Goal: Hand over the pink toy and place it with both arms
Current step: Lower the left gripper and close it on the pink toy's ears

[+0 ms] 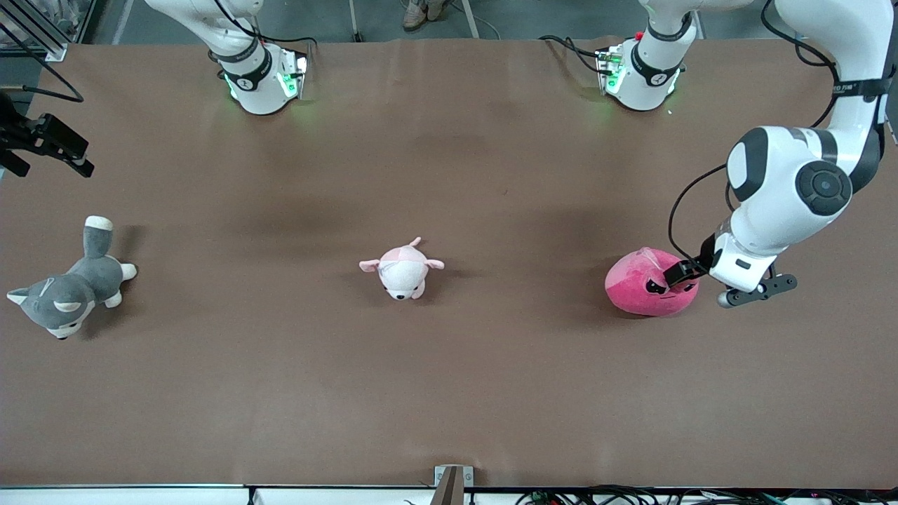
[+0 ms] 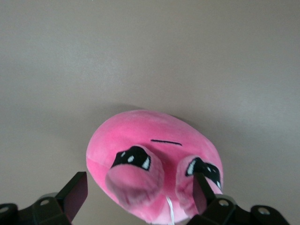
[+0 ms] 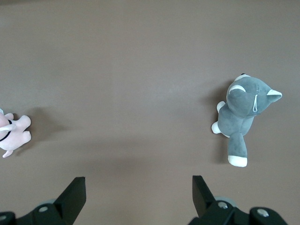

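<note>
— Rightmost in the front view of all the toys, where is the pink toy (image 1: 649,289) found, and how is it met?
— It is set on the surface (image 1: 449,393) toward the left arm's end, upright, eyes turned to the left gripper (image 1: 684,273). That gripper is held spread wide, still above the plush; nothing is pinched yet.
— How should the grasp be made well?
— The body should be centred between the fingers before they are brought together, and a deep bite taken, since soft plush is likely to squash and slip. Enough should be left exposed for the handover.
— And elsewhere?
— A pale pink plush (image 1: 401,271) is seen mid-surface, a grey plush (image 1: 66,287) toward the right arm's end. The right gripper (image 3: 138,194) is kept waiting above that end, fingers spread, empty.
</note>
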### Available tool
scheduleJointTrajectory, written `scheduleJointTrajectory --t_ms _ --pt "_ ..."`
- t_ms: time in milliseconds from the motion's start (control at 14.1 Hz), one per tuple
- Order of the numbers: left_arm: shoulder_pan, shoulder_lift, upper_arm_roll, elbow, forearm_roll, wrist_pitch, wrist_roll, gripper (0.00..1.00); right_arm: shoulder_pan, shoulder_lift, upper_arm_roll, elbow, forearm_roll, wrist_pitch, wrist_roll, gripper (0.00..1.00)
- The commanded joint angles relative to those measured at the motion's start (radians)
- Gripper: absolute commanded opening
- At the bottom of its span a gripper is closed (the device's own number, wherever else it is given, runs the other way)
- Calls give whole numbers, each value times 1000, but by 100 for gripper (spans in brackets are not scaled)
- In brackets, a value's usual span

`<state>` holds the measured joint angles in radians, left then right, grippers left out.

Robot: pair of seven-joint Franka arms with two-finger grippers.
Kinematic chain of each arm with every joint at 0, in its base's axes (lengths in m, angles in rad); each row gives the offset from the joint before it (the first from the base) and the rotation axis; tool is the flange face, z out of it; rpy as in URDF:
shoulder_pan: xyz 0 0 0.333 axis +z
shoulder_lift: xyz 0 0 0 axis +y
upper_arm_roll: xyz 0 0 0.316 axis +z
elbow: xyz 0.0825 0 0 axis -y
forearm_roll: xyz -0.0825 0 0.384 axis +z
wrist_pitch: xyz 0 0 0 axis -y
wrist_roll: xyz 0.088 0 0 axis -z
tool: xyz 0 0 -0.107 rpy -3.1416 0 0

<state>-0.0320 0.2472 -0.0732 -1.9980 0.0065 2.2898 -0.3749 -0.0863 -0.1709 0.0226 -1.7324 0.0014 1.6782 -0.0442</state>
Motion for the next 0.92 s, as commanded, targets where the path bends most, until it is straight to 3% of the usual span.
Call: scheduleJointTrajectory --t_ms 0,850 --pt "6 12 -3 -1 15 13 -6 98 2 -12 4 -1 -1 0 9 100" --pt "23 -26 -2 -4 17 -36 7 98 3 -10 5 -1 -1 1 7 100"
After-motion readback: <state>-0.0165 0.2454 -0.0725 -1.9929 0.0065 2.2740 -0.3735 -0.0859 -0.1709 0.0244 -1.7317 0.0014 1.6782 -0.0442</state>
